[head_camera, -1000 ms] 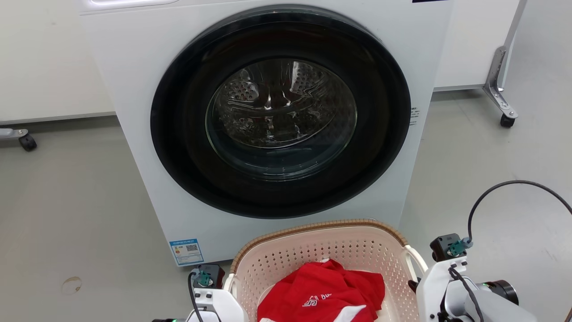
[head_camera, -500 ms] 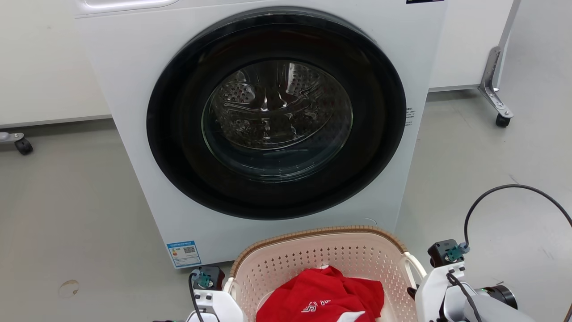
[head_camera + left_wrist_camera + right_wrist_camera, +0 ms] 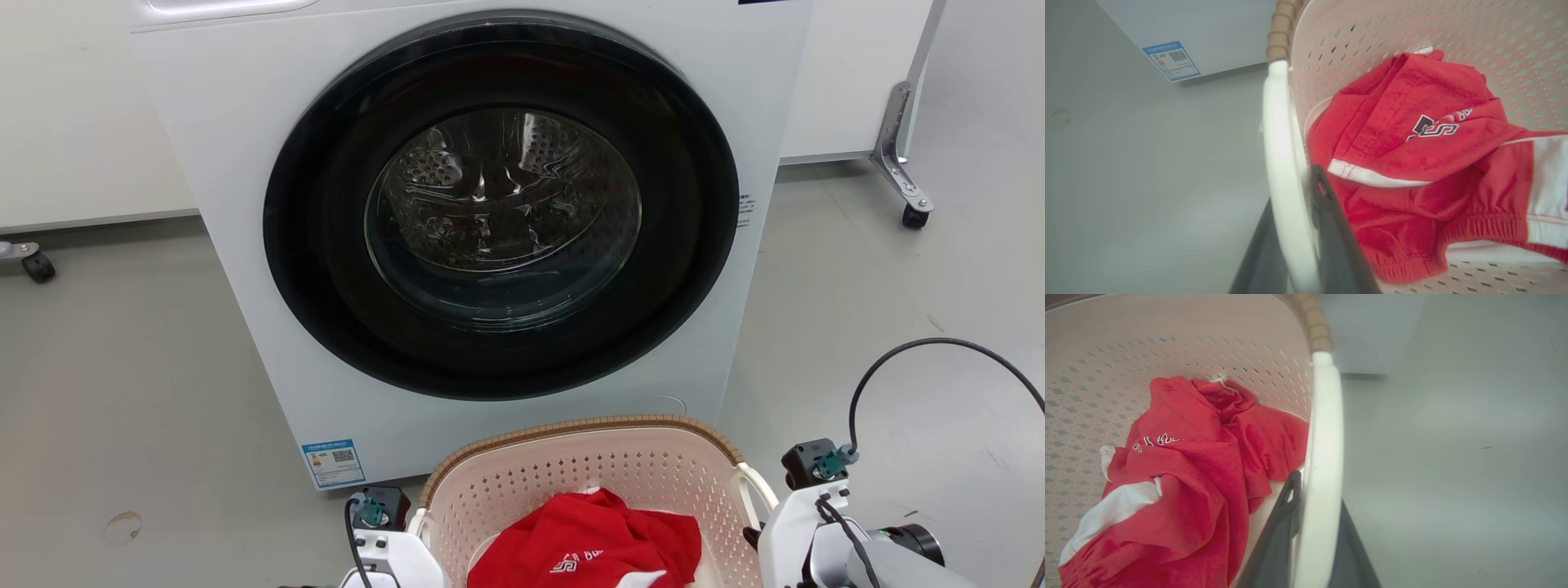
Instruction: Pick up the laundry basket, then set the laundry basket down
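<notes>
Grey floor (image 3: 122, 367) spreads out ahead of you, with a white front-loading washer (image 3: 237, 122) standing on it. Its round dark door (image 3: 314, 245) faces you and the steel drum shows through the glass. A blue-edged label (image 3: 333, 462) sits at the washer's lower left corner. Wheeled metal frame legs stand against the pale wall, one to the far left (image 3: 33, 263) and one to the far right (image 3: 902, 163).

You find the laundry basket (image 3: 571, 474) just in front of the washer, at the bottom middle of the head view, between your two arms. Its brown woven-look rim (image 3: 588, 425) curves along the far edge. A crumpled red garment (image 3: 588, 539) with white trim lies inside, against the perforated pink wall. You cannot tell from these views whether the basket's base touches the floor.

Your left gripper (image 3: 1293, 196) is clamped on the basket's left white handle (image 3: 1280, 143): one dark finger (image 3: 1327, 220) is inside, against the garment side, and the other is outside, over the floor. Your right gripper (image 3: 1318, 490) grips the right white handle (image 3: 1325, 416) the same way, with one finger (image 3: 1286, 514) inside the basket and the other outside. Both handles run straight up between the fingers in the wrist views. A black cable (image 3: 922, 347) loops above your right arm.
</notes>
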Available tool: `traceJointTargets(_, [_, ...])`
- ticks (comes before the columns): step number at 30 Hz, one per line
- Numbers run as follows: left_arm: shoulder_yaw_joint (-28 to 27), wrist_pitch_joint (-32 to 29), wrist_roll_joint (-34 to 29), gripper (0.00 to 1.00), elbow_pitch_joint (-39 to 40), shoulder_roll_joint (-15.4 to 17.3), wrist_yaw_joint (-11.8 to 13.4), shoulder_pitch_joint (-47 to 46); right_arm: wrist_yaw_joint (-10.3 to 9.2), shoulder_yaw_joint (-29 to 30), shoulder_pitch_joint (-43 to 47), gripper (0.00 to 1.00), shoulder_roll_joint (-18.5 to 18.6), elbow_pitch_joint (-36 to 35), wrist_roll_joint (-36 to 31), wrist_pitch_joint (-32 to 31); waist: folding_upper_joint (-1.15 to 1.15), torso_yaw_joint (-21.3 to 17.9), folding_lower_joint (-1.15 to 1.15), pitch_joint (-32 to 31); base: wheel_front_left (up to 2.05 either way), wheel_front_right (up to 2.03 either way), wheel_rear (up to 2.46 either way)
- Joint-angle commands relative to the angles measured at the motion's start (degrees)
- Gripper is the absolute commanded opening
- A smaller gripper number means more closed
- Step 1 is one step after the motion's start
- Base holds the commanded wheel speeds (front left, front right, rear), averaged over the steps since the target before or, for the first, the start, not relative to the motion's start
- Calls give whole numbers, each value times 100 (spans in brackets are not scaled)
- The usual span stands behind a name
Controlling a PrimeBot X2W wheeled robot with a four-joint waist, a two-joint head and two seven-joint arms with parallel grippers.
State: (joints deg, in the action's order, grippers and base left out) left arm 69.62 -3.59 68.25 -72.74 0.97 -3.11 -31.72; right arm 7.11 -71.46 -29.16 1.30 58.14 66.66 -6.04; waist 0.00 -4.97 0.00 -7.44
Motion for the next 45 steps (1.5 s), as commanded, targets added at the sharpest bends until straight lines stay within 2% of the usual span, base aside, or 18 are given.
traceJointTargets(1, [-12,3,-28,0,3,191,-66,-113,37,-13,-276,0,158,-72,21,92,0,-1,0,3,0,0,0])
traceJointTargets(11, [2,133,-33,0,14,191,29,-236,37,-46,-364,0,158,-81,83,385,0,1,0,149,0,0,0])
traceJointTargets(17, [41,309,-126,0,25,191,220,-435,37,-44,-430,0,158,30,49,868,0,19,0,395,0,0,0])
traceJointTargets(22, [-5,665,-152,0,6,191,485,-625,37,-26,-472,0,158,95,32,1420,0,21,0,827,0,0,0])
traceJointTargets(27, [-33,1051,-207,0,73,191,818,-961,37,57,-677,0,194,230,-34,1935,0,68,0,1649,0,0,0])
traceJointTargets(31, [-60,1470,-283,0,147,191,1147,-1327,37,231,-922,0,438,17,-123,2088,0,97,0,2442,0,0,0])
traceJointTargets(38, [-69,1724,-389,0,408,191,1601,-1879,37,1291,-1180,0,1080,-820,-874,2102,0,149,0,3704,0,0,0])
traceJointTargets(45, [-25,1824,-545,0,646,191,1909,-2292,37,2107,-1074,0,1371,-1406,-1637,2103,0,223,0,4592,0,0,0])
